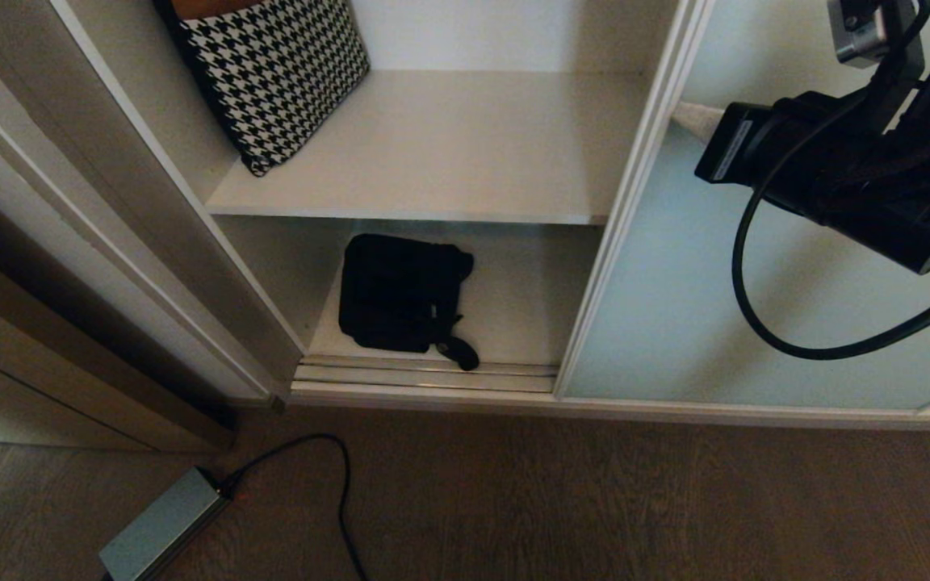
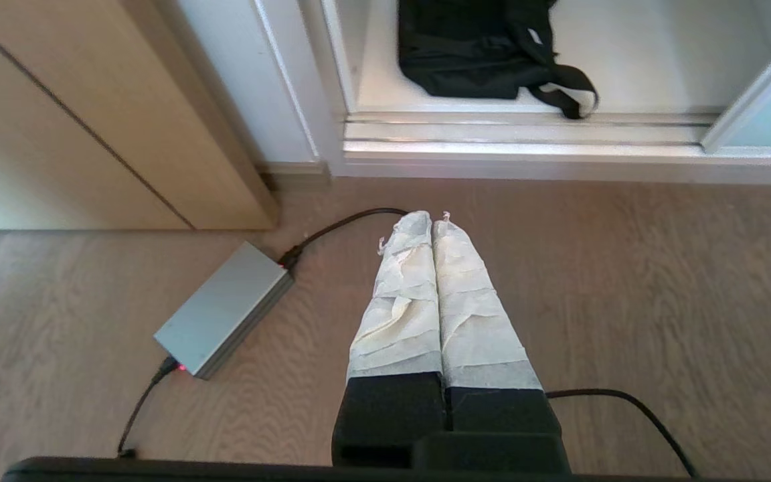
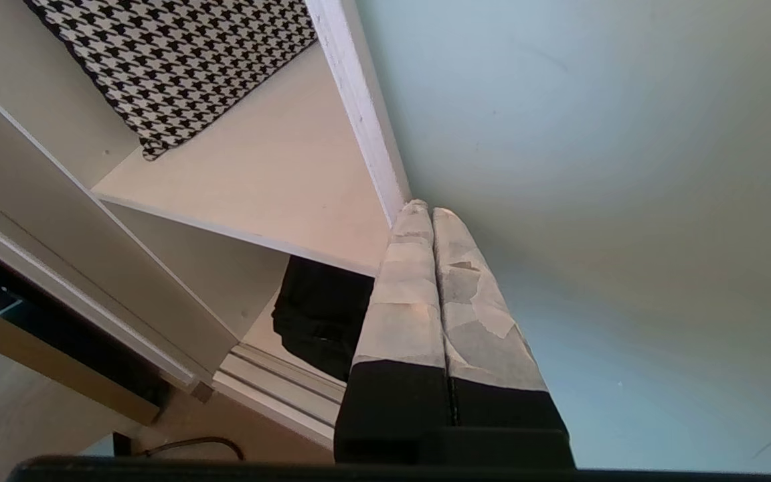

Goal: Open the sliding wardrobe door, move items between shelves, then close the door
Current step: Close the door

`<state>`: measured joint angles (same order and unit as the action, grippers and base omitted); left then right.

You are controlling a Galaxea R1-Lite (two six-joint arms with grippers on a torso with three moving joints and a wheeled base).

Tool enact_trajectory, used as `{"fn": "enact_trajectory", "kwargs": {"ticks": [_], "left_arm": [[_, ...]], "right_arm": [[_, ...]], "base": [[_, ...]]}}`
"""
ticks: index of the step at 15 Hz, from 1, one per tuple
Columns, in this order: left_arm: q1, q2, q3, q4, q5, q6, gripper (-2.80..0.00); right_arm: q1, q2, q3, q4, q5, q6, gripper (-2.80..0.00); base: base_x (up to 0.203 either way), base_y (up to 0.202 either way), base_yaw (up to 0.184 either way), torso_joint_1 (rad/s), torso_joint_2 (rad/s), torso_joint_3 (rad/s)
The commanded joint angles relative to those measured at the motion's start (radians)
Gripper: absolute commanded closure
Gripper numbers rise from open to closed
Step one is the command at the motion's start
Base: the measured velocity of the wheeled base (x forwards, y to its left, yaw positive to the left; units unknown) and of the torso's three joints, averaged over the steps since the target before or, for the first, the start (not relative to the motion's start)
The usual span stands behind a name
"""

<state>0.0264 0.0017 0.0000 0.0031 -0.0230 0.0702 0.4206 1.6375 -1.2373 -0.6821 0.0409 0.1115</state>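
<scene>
wardrobe door (image 1: 723, 307) stands slid aside; my right gripper (image 3: 425, 209) has its fingers pressed together, empty, tips at the door's white frame edge. black bag (image 1: 400, 294) lies on the lower shelf (image 1: 529, 298). my left gripper (image 2: 431, 217), likewise closed and empty, hangs above the floor

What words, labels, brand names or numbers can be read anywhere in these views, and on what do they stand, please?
None can be read.
The black bag on the bottom shelf shows a small white label: too small to read.
The grey box on the floor: no print visible, only a red light.
The houndstooth cushion: pattern only.
</scene>
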Motion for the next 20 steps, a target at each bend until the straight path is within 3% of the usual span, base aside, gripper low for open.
{"fn": "enact_trajectory", "kwargs": {"ticks": [1,4,11,15,20], "left_arm": [[-0.002,0.001,0.0,0.0,0.0,0.0,0.0],[-0.001,0.001,0.0,0.0,0.0,0.0,0.0],[-0.001,0.001,0.0,0.0,0.0,0.0,0.0],[-0.002,0.001,0.0,0.0,0.0,0.0,0.0],[0.0,0.001,0.0,0.0,0.0,0.0,0.0]], "right_arm": [[0.012,0.026,-0.003,-0.001,0.004,0.002,0.0],[0.031,0.068,-0.04,-0.002,0.002,0.003,0.0],[0.174,0.2,-0.199,0.048,-0.004,-0.005,0.0],[0.227,0.128,-0.114,0.05,0.002,0.0,0.0],[0.234,-0.138,0.082,0.053,0.006,0.001,0.0]], "base": [[0.0,0.0,0.0,0.0,0.0,0.0],[0.0,0.0,0.0,0.0,0.0,0.0],[0.0,0.0,0.0,0.0,0.0,0.0],[0.0,0.0,0.0,0.0,0.0,0.0],[0.0,0.0,0.0,0.0,0.0,0.0]]}}
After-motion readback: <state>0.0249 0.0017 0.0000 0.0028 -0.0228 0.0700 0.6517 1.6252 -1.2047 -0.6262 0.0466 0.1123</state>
